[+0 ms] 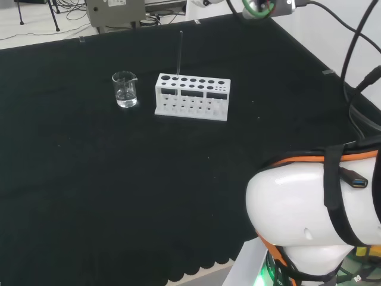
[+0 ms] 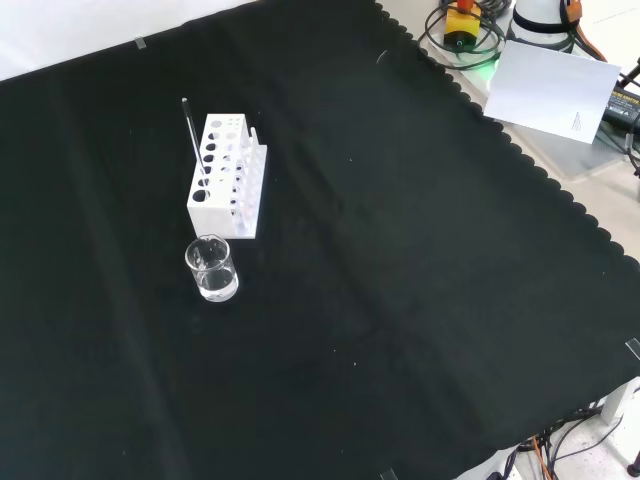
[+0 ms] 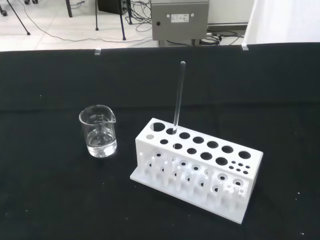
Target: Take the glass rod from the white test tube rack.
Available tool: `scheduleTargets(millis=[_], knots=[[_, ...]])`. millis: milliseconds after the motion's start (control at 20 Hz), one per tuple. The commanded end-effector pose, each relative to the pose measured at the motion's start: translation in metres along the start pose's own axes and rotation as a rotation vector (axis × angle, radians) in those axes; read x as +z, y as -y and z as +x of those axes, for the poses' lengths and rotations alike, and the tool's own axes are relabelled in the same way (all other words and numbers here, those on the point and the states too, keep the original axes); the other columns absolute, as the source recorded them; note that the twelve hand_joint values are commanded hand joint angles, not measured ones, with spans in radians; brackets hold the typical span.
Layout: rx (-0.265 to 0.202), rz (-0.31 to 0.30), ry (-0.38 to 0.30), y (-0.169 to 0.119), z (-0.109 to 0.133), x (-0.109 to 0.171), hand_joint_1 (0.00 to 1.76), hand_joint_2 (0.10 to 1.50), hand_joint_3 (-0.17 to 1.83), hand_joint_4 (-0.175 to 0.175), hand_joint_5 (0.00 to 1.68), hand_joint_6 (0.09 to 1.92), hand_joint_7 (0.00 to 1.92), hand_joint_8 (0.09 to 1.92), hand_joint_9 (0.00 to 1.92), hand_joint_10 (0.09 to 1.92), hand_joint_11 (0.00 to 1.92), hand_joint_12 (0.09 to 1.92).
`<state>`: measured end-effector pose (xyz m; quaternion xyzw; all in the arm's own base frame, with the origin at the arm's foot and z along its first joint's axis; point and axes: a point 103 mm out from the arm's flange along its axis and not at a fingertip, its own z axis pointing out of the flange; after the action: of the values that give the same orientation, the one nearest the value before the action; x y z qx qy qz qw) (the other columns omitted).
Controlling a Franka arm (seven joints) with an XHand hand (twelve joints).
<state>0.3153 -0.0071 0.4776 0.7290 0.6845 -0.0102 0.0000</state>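
Observation:
A thin glass rod (image 1: 180, 53) stands nearly upright in a hole near one end of the white test tube rack (image 1: 191, 98), which rests on the black cloth. In the front view the rod (image 2: 193, 140) leans slightly, and its foot is in the rack (image 2: 228, 182) near the end closest to the beaker. The wrist view looks at the rod (image 3: 178, 95) and the rack (image 3: 200, 170) from some way off. Nothing touches the rod.
A small clear glass beaker (image 1: 125, 89) with a little clear liquid stands left of the rack in the head view, also beaker (image 2: 211, 268) and beaker (image 3: 98, 131). The arm's white link (image 1: 309, 214) fills the head view's lower right. A white sheet (image 2: 550, 85) lies off the cloth.

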Motion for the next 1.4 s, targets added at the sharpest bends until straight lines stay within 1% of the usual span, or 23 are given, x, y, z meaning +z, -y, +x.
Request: scheduleTargets(millis=[50,100,150,250,400,550,650,850,1000,1250,1400], knots=[[0.013,0.002,0.002,-0.012,0.013,0.001,0.59,0.89,0.38,-0.125,0.08,0.09,0.00,0.64,0.00,0.83,0.00,1.29],[0.009,0.003,-0.005,-0.014,0.015,0.001,0.59,0.89,0.38,-0.125,0.08,0.09,0.00,0.66,0.00,0.84,0.00,1.31],[-0.020,0.007,0.011,-0.015,0.017,0.003,0.59,0.89,0.37,-0.125,0.09,0.09,0.00,0.68,0.00,0.84,0.00,1.31],[-0.042,0.013,0.016,-0.023,0.024,0.006,0.58,0.90,0.37,-0.125,0.09,0.09,0.00,0.71,0.01,0.86,0.00,1.32],[-0.051,0.027,-0.011,-0.041,0.030,0.013,0.58,0.90,0.37,-0.127,0.10,0.09,0.00,0.74,0.04,0.87,0.00,1.34],[-0.059,0.023,-0.031,-0.058,0.033,0.020,0.57,0.91,0.36,-0.131,0.13,0.09,0.01,0.81,0.13,0.88,0.00,1.38],[-0.046,0.025,-0.031,-0.070,0.034,0.024,0.54,0.91,0.36,-0.135,0.14,0.09,0.03,0.85,0.19,0.89,0.00,1.41],[-0.029,0.027,-0.052,-0.090,0.035,0.029,0.52,0.92,0.36,-0.141,0.17,0.09,0.08,0.88,0.27,0.90,0.00,1.45],[-0.028,0.015,-0.069,-0.102,0.039,0.033,0.52,0.92,0.36,-0.147,0.19,0.09,0.14,0.91,0.34,0.91,0.00,1.47],[-0.012,0.024,-0.064,-0.130,0.050,0.046,0.54,0.92,0.35,-0.167,0.28,0.09,0.24,0.94,0.47,0.92,0.08,1.48],[-0.003,0.039,-0.062,-0.150,0.054,0.053,0.54,0.92,0.35,-0.171,0.30,0.09,0.27,0.95,0.50,0.92,0.12,1.48]])
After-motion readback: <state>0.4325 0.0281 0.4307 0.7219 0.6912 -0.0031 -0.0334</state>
